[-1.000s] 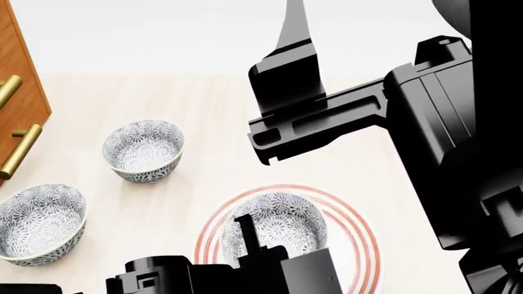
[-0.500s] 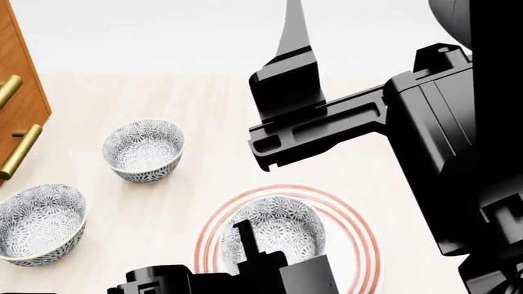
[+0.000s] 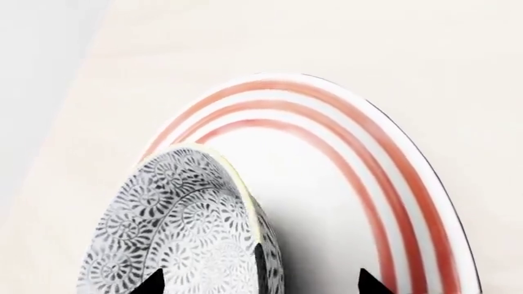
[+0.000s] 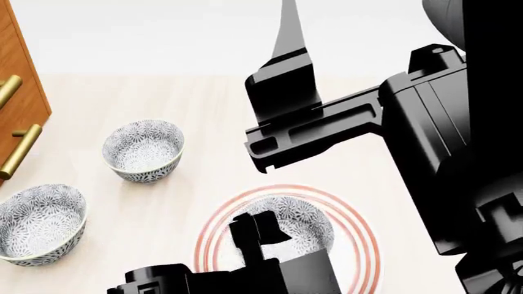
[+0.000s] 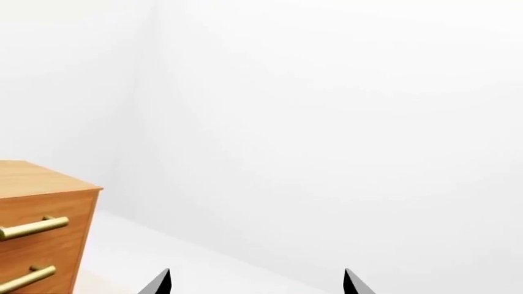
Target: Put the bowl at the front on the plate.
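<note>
bowl [image 4: 290, 226]: sits on the plate [image 4: 364, 245], off-centre.
left tool [image 3: 257, 283]: right at the bowl, tips spread, one inside its rim, one outside.
right tool [image 5: 256, 283]: open, empty, up high.

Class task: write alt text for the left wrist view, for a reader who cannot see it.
A small flower-patterned bowl sits on a large white plate with red rings round its rim, on a pale wooden tabletop. The dark fingertips of the left gripper show at the picture's edge, spread apart either side of the bowl's wall.
</note>
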You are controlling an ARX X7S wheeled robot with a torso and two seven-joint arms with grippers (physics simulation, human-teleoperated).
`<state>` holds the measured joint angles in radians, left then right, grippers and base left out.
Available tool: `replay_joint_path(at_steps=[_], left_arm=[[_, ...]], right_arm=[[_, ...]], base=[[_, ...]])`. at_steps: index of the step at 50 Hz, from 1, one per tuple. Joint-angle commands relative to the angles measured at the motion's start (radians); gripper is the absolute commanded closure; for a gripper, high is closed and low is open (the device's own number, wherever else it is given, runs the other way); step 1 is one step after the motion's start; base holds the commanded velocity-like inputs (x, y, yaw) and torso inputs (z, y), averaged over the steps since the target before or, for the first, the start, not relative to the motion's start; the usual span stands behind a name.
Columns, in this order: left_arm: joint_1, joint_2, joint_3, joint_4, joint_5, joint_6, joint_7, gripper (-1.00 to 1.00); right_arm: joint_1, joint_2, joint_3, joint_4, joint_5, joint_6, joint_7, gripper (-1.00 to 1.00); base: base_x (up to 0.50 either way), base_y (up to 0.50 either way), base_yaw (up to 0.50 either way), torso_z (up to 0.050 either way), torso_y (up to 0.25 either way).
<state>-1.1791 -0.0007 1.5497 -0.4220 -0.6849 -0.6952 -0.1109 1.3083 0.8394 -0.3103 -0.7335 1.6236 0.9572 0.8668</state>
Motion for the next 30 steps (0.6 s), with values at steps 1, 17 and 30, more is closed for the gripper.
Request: replay_joint_path(at_steps=[1, 17, 30], left_arm=[[-0.005, 0.001, -0.002, 0.002, 0.011, 0.017, -0.006, -1.00], [-0.005, 0.001, -0.003, 0.000, 0.006, 0.031, -0.006, -1.00], [-0.022, 0.001, -0.003, 0.010, -0.027, 0.042, -0.001, -1.00]], right_arm=[[-0.004, 0.001, -0.001, -0.002, -0.002, -0.004, -0.003, -1.00], [-0.009, -0.001, -0.003, -0.003, -0.011, -0.011, -0.011, -1.00], [-0.002, -0.001, -0.006, -0.006, -0.006, -0.013, -0.008, -1.00]], base=[[0.00, 0.00, 0.00, 0.000, 0.000], [0.00, 0.00, 0.00, 0.000, 0.000], [0.00, 0.00, 0.00, 0.000, 0.000]])
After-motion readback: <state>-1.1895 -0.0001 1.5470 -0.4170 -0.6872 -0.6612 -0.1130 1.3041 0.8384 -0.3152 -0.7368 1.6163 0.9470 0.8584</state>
